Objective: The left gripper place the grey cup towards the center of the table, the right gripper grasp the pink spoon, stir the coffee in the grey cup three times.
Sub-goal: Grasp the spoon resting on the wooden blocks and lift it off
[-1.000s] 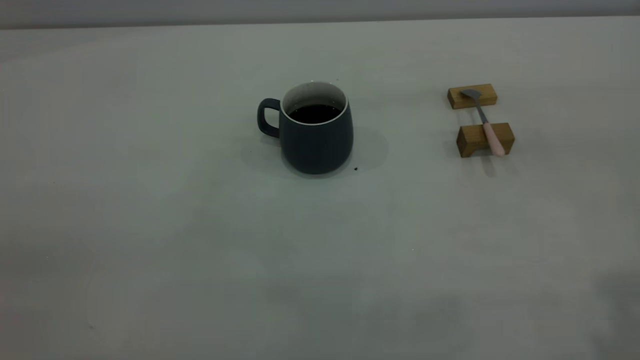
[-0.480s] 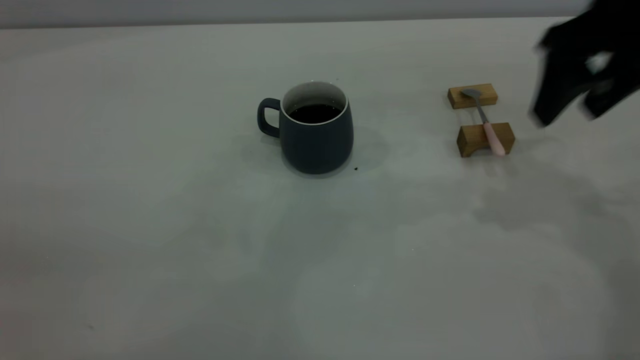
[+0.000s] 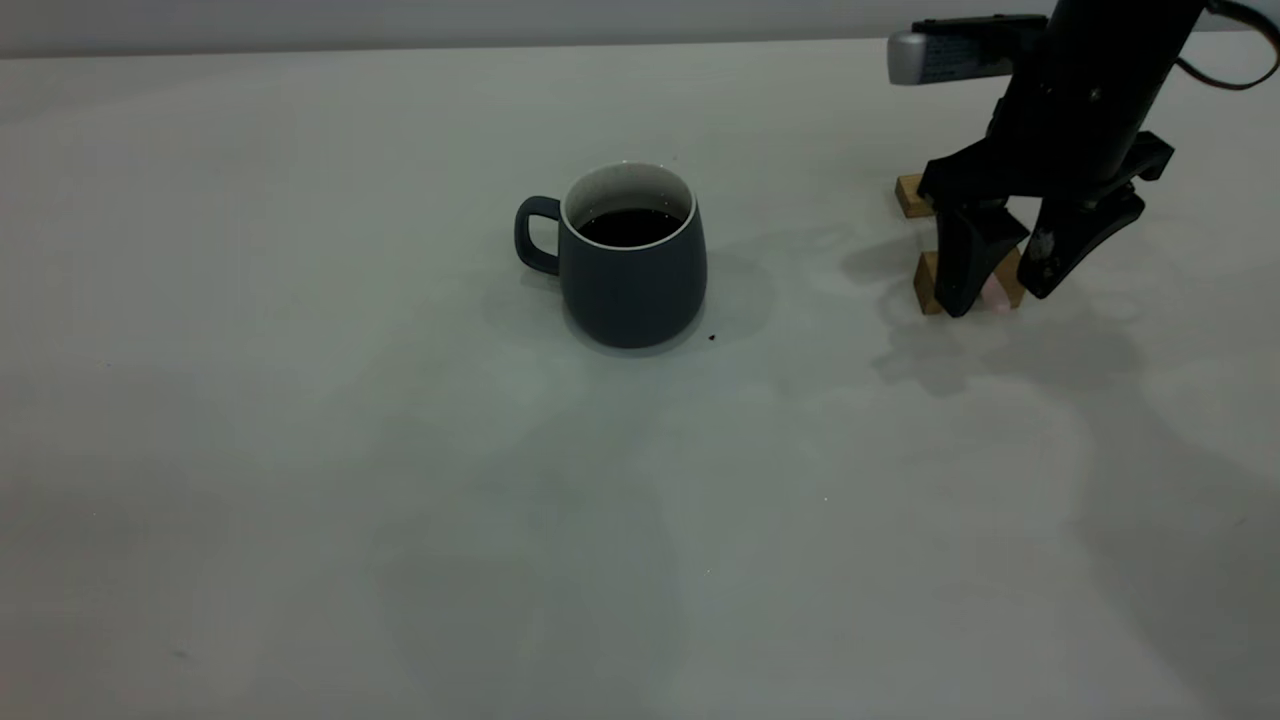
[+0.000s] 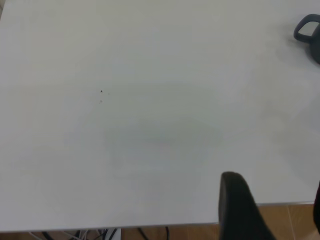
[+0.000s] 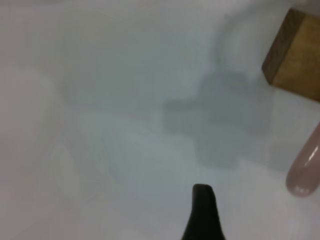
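The grey cup (image 3: 632,270) stands upright near the middle of the table (image 3: 300,450), its handle to the left, with dark coffee (image 3: 628,226) inside. Its handle (image 4: 306,27) also shows at the edge of the left wrist view. My right gripper (image 3: 995,298) is open and hangs low over the pink spoon (image 3: 994,294), one finger on each side of the handle. Only the pink handle tip (image 5: 304,170) shows, beside one finger (image 5: 202,210); the spoon's bowl is hidden by the arm. My left gripper (image 4: 275,182) is open over the table's edge, far from the cup.
Two tan wooden blocks carry the spoon: the near block (image 3: 925,285) sits between and behind my right fingers, and the far block (image 3: 908,195) peeks out behind the arm. A small dark speck (image 3: 711,338) lies right of the cup.
The right arm has swung in from the right edge and come down over the spoon and its blocks. The cup has not moved.
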Tool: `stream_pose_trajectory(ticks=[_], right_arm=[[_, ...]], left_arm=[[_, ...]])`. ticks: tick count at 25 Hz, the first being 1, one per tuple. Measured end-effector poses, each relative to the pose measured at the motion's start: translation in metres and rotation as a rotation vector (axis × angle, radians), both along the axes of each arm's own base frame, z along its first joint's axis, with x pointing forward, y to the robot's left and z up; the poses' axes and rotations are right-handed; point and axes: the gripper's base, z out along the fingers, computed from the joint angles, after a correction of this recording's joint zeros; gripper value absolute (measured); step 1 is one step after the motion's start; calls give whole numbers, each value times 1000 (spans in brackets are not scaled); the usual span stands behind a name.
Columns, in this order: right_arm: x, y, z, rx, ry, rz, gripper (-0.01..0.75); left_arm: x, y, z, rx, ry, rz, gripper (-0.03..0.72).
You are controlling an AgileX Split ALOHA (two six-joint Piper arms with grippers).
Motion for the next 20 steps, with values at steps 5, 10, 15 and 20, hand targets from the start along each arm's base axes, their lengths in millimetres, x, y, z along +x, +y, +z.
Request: stream_pose_trajectory(ticks=[5, 10, 15, 20], right_arm=[[5, 0, -13, -10, -9, -14, 640], [9, -2, -21, -36, -42, -31, 617], [10, -7, -23, -91, -52, -43, 514], [10, -8, -23, -100, -52, -50, 248]], left_arm=[[0, 0, 0, 0, 0, 0, 434], [0, 0, 0, 0, 0, 0, 434], [0, 0, 0, 0, 0, 0, 434], [0, 0, 0, 0, 0, 0, 434]])
